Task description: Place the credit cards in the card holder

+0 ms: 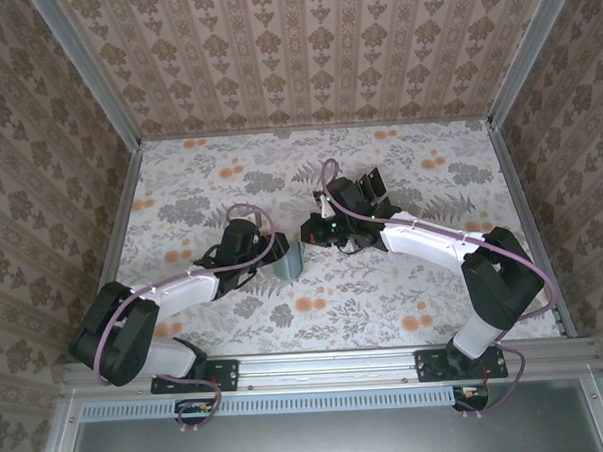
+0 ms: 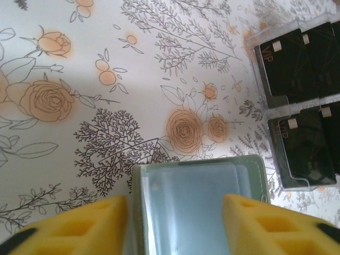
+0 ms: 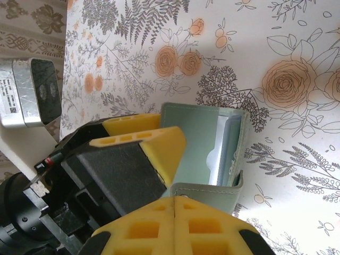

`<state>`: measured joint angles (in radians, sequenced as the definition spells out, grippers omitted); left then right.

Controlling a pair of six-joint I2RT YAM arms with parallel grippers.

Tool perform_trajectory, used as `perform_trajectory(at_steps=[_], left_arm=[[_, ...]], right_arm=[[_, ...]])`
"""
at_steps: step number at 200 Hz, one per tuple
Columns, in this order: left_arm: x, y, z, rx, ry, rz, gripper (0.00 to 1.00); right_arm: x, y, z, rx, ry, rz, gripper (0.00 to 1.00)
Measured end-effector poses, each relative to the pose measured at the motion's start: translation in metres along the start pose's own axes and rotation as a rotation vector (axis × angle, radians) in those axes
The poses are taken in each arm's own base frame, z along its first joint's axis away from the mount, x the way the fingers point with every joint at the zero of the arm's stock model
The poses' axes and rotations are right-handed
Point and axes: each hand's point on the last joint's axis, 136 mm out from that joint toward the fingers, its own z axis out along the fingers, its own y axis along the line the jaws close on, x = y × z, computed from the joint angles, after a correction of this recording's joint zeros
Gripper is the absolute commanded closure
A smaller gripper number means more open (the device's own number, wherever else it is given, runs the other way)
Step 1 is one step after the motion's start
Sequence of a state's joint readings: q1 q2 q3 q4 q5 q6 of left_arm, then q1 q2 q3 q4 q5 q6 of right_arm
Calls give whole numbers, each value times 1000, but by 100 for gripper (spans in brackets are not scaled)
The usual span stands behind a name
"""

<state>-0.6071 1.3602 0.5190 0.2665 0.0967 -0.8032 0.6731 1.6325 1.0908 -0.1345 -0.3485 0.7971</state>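
**Left gripper** [image 2: 175, 201]: half open, closing on the wallet [image 3: 194, 151]. In the left wrist view the wallet sits at 6 o'clock between the two yellow fingers [image 2: 74, 226], with one finger against its left edge and the other overlapping its right side. In the right wrist view the same fingers stand apart around the wallet's panel at its 9 o'clock side.

**Right gripper** [image 3: 175, 203]: clenched, its yellow fingers pressed flat together. The tips sit against the edge of the wallet's lower flap at 6 o'clock. I cannot tell whether any of that flap is pinched.

**Wallet:** grey-green, standing open in a V on the flowered table [image 1: 229, 179], grey inside facing the right wrist camera. Its pockets are at the 3 o'clock side. From above it stands just left of centre, between the two grippers.

**Cards** [image 2: 295, 69]: glossy black, lying in a clear plastic tray [image 2: 289, 102] with a divider across it. In the left wrist view the tray lies at 2 to 3 o'clock, apart from the wallet. From above it lies at about 1 o'clock from the wallet, beside the right wrist. One card reads "VIP". No card can be made out in the wallet pockets.
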Motion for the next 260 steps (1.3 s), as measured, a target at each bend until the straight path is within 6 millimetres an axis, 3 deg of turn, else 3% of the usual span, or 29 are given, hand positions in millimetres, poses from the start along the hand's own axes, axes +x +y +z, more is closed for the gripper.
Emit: perform_trajectory(at_steps=[41, 74, 121, 158, 180, 212, 235, 260], left_arm=[[10, 23, -3, -85, 9, -12, 71], [15, 39, -8, -162, 18, -5, 75], [23, 58, -12, -256, 39, 11, 75], [27, 65, -14, -281, 48, 23, 73], [32, 71, -15, -302, 63, 39, 70], [33, 78, -20, -335, 66, 64, 60], [34, 83, -22, -361, 72, 79, 54], [35, 88, -25, -389, 81, 95, 53]], right_arm=[[13, -18, 5, 28, 19, 14, 100], [27, -50, 9, 91, 33, 48, 100], [43, -97, 9, 220, 20, 87, 72], [53, -120, 2, 296, 1, 89, 65], [53, -107, -12, 297, -40, 52, 61], [51, -51, -28, 224, -95, -57, 57], [43, -16, -25, 166, -114, -106, 56], [36, -8, -7, 152, -101, -111, 55]])
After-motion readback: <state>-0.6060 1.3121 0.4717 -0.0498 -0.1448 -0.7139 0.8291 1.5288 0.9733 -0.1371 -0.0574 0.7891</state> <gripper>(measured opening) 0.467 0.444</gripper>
